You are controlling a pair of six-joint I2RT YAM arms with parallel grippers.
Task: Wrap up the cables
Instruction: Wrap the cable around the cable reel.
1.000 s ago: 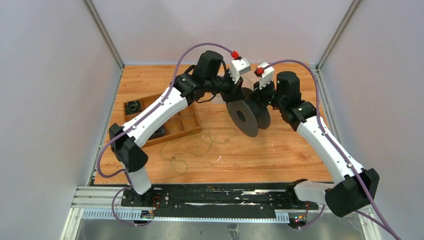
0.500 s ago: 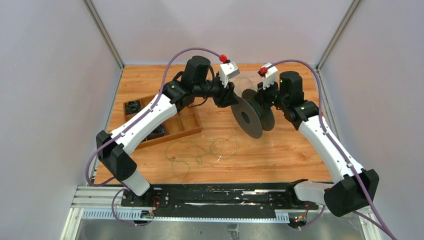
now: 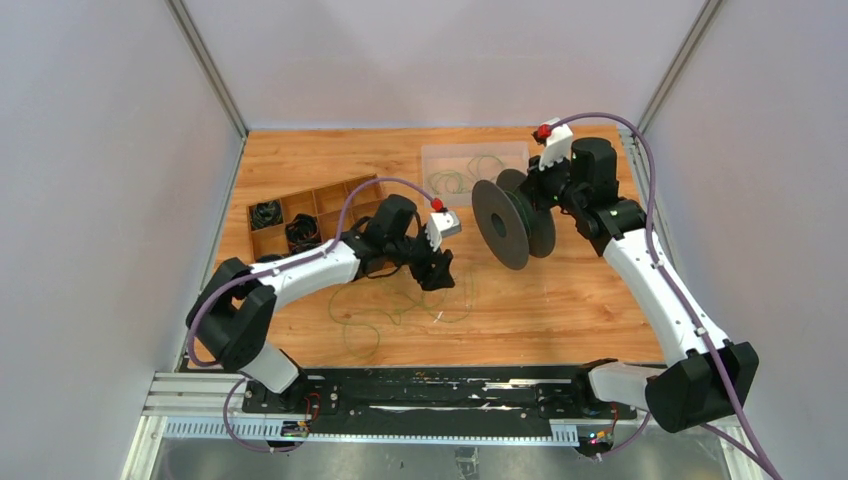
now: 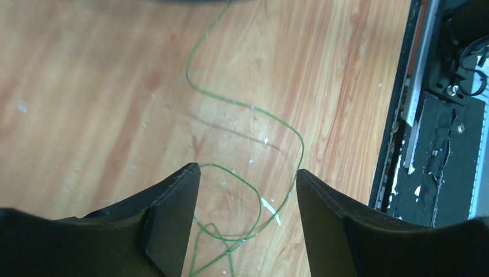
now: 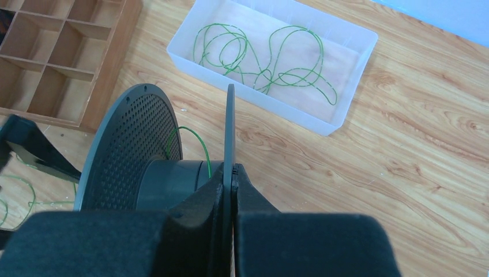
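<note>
Left gripper (image 4: 248, 173): the fingers are spread apart and nothing is held; it is poised low over the table (image 3: 560, 300), just above loose loops.
Right gripper (image 5: 232, 170): the fingers are clenched on the thin flange of the black spool (image 3: 510, 222), which is held on edge above the table.
Cables (image 4: 252, 107): thin green loops are spread on the wood beneath the left gripper; one strand is seen at the spool's hub; more are coiled in the clear tray (image 5: 357, 75).
</note>
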